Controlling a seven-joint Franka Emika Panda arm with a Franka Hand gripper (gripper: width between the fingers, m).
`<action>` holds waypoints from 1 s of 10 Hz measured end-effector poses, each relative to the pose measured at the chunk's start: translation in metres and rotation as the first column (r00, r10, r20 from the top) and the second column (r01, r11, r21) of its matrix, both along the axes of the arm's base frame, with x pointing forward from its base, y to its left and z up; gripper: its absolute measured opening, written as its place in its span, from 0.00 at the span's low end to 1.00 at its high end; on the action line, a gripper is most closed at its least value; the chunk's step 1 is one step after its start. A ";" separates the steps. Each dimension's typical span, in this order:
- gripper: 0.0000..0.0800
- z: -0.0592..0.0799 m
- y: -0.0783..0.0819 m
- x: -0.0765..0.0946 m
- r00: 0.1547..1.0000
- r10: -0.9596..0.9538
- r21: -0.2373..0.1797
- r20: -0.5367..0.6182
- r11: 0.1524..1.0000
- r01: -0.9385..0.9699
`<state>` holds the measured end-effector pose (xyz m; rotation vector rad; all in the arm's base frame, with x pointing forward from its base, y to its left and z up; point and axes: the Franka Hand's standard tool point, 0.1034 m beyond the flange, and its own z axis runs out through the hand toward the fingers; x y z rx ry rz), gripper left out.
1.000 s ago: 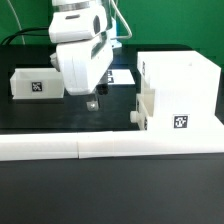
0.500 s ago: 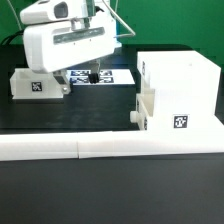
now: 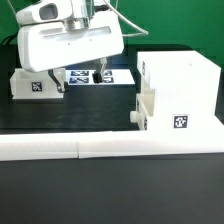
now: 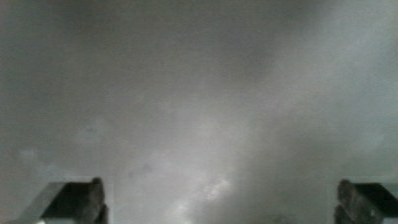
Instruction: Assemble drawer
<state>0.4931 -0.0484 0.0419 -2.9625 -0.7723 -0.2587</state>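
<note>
Near tray [image 3: 30, 86]: my tool [image 3: 79, 78], jaws apart, nothing held
tray: exterior view's left, tag facing camera
casing [image 3: 185, 80]: upright on tabletop [image 3: 90, 122], exterior view's right, tags visible

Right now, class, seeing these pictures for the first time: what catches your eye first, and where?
The big white gripper fills the exterior view's upper left, jaws open, close by a small tagged tray. The large white casing stands at the exterior view's right, with low white bars in the foreground.
</note>
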 end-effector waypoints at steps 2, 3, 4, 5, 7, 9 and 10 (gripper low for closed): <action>0.81 0.006 -0.013 -0.008 0.973 -0.228 0.021 -0.016 0.973 0.229; 0.81 0.008 -0.014 -0.014 0.953 -0.303 0.024 -0.015 0.953 0.303; 0.81 0.007 -0.016 -0.025 0.915 -0.401 0.033 -0.037 0.915 0.403; 0.81 0.008 -0.022 -0.035 0.882 -0.468 0.037 -0.052 0.882 0.470; 0.81 0.009 -0.021 -0.041 0.877 -0.478 0.034 -0.057 0.877 0.480; 0.81 0.008 -0.021 -0.040 0.876 -0.478 0.034 -0.058 0.876 0.480; 0.81 0.008 -0.021 -0.040 0.876 -0.478 0.034 -0.058 0.876 0.480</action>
